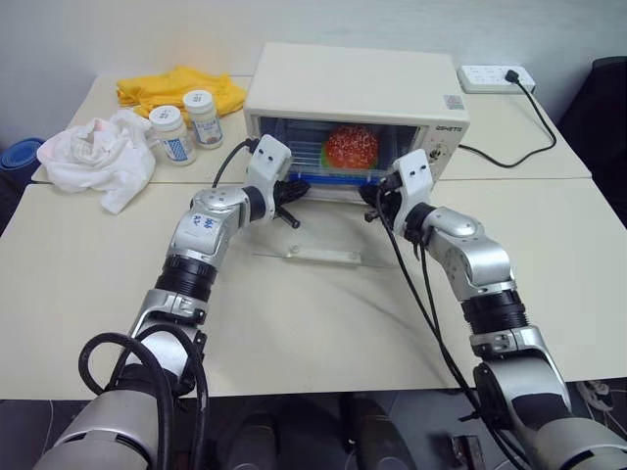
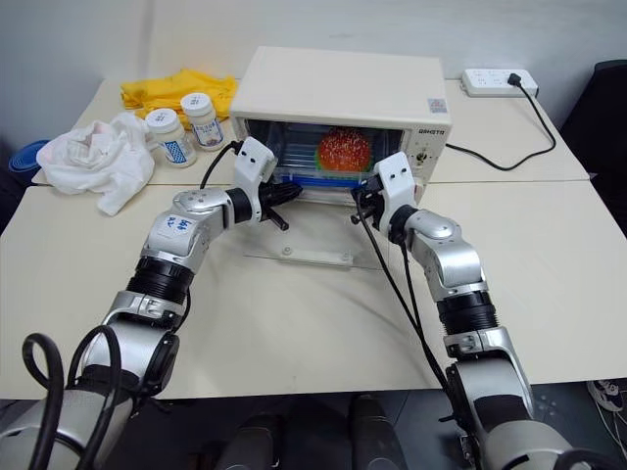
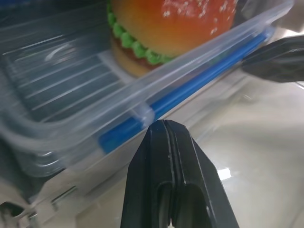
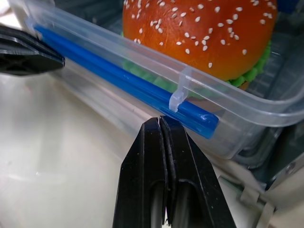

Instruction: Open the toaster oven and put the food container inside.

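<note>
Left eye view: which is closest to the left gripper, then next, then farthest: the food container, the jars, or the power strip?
1. Food container, right ahead of the left gripper, in the oven.
2. Jars, off to its left.
3. Power strip, far back right.

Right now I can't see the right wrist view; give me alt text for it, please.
The right gripper, fingers shut, points at the blue clip on the near side of the food container, which holds a toy burger with a sesame bun. The left gripper shows at the same side, above the lowered glass door.
</note>
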Tool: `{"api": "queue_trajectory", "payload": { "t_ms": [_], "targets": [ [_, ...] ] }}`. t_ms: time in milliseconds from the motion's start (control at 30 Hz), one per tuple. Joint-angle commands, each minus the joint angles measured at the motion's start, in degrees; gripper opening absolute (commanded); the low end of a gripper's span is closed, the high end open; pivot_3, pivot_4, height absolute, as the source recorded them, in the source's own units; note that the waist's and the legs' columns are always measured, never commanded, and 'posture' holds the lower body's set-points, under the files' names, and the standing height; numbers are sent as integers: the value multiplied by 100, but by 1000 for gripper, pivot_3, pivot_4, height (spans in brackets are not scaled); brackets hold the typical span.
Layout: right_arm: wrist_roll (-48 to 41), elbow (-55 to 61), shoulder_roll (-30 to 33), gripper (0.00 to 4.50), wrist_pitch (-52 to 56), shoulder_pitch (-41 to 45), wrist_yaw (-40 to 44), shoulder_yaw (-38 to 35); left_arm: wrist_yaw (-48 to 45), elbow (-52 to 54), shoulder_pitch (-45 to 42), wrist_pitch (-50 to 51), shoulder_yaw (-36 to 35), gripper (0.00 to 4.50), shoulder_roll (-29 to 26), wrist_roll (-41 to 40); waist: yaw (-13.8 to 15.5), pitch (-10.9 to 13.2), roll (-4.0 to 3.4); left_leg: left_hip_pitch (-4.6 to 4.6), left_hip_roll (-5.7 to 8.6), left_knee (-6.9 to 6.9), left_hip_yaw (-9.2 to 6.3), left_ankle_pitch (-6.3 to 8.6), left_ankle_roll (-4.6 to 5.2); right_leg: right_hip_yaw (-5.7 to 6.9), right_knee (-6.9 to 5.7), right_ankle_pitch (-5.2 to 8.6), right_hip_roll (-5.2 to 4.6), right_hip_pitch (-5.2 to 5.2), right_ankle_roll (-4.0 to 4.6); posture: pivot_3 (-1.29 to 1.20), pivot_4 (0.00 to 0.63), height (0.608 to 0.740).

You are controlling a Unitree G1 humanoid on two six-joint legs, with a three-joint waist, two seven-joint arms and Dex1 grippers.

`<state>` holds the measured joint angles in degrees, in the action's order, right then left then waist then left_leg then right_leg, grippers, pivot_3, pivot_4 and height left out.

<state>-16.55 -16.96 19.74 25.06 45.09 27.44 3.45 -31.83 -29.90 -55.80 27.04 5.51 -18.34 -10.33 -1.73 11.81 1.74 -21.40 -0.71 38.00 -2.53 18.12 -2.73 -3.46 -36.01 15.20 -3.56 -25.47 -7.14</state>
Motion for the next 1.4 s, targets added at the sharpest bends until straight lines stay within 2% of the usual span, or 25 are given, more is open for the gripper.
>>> {"api": "queue_trajectory", "payload": {
  "t_ms": [33,167,267,367,467,567,667,933,1067,1167,1233,1267,1300,1400],
  "targets": [
    [-317,1053,134,52,374,-301,232,-241,-337,632,135,209,-182,0,-163,-195,4,0,0,-1,0,0,0,0,0,0,1,0,0,0,0,0,150,740],
    [-1062,3009,595,52,1512,-1362,526,-435,-1296,2043,595,1087,-523,0,-949,-947,-10,0,-2,-13,-5,-8,-5,3,-3,2,4,1,2,-10,0,0,150,740],
    [-1691,4177,909,0,2339,-2217,468,-755,-1963,2874,966,1519,-775,586,-1780,-1394,-13,2,-5,-14,-10,-9,-6,8,-3,3,6,2,5,-12,2,0,150,740],
    [-2156,4902,1114,0,2938,-3029,325,-1106,-2861,3606,1390,1755,-1034,1554,-2709,-1902,3,2,-6,-6,-8,-5,-5,9,-1,2,3,2,4,-4,3,0,150,740],
    [-2197,5113,1135,0,3152,-3718,128,-1229,-3717,4147,1808,2006,-1256,2473,-3618,-2394,6,3,-5,11,-5,2,-3,8,0,0,18,4,4,12,6,0,150,740],
    [-1996,4860,951,0,3044,-3935,-132,-1165,-4071,4287,1960,2049,-1364,3390,-4120,-2574,6,3,-5,25,-5,2,-5,7,4,1,16,9,8,25,16,0,150,740],
    [-1761,4493,761,0,2773,-3893,-283,-1042,-4160,4267,1943,2024,-1404,4374,-4320,-2654,5,3,-5,31,-5,3,-6,4,9,1,15,8,11,30,17,0,150,740],
    [-1170,3376,327,0,1889,-3193,-345,-765,-3857,4177,1767,1766,-1330,4465,-4179,-2544,-20,3,-5,22,-8,2,-6,8,16,-1,7,8,14,16,17,0,150,740],
    [-1298,3478,318,0,1863,-2844,-245,-903,-3872,4033,1667,1647,-1247,4465,-4189,-2462,-22,4,-7,17,-8,1,-6,8,16,0,5,9,14,10,17,0,150,740],
    [-1741,3887,547,0,2168,-2444,-174,-1335,-3879,3872,1630,1536,-1204,4465,-4158,-2396,-16,8,-13,14,-8,1,-6,9,17,0,5,9,14,7,17,0,150,740],
    [-2349,4009,863,0,2575,-1959,-209,-1972,-3878,3757,1635,1429,-1193,4465,-4138,-2353,-13,16,-26,13,-8,1,-5,9,17,0,5,9,13,6,17,0,150,740],
    [-2623,4028,1053,411,2796,-1773,-202,-2235,-3891,3707,1640,1376,-1193,4500,-4136,-2331,-2,21,-34,12,-7,3,-4,9,17,0,5,8,12,6,17,0,150,740],
    [-2809,4037,1177,639,2955,-1667,-211,-2386,-3905,3672,1648,1334,-1195,4500,-4136,-2313,5,22,-35,11,-7,4,-4,8,17,0,6,8,10,6,16,0,150,740],
    [-3390,4050,2134,1535,3486,-1499,276,-2901,-3990,3468,1625,1182,-1241,4500,-4206,-2247,32,21,-34,12,-12,-5,-11,12,23,7,9,12,15,7,22,0,150,740]
  ]
}}
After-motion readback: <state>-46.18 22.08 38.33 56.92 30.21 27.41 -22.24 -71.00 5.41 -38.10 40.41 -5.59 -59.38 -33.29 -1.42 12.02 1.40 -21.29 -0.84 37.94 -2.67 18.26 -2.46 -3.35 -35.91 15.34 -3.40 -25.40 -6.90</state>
